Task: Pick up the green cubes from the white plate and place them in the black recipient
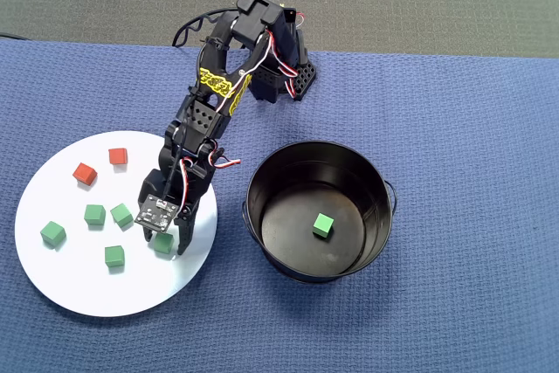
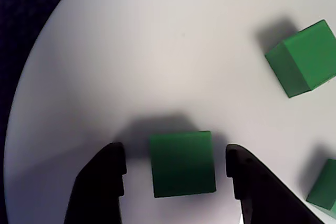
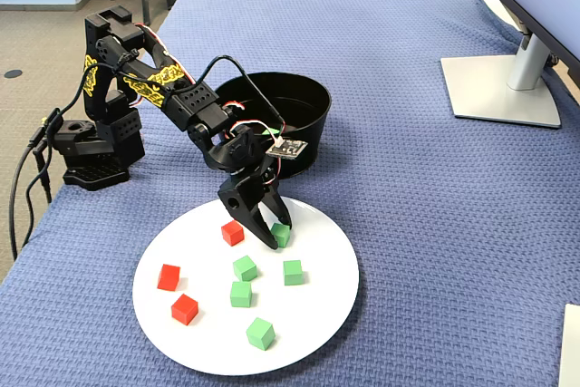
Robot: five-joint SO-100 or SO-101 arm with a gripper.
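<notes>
Gripper (image 2: 176, 169) low over white plate (image 2: 157, 51), jaws spread either side of green cube (image 2: 182, 163) (gaps visible, no contact). Another green cube (image 1: 322, 225) inside black recipient (image 1: 253, 216).

Fingers (image 2: 113, 174) straddle one green cube (image 2: 182, 163) with bare white plate (image 2: 157, 51) on both sides; neighbouring green cubes (image 2: 303, 59) stand apart.

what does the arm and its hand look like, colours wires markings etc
A black plastic arm with yellow patterned bands on its links, red and white wires and a black cable looping along it. A small circuit board sits at the wrist. The hand has two black tapered fingers.
</notes>
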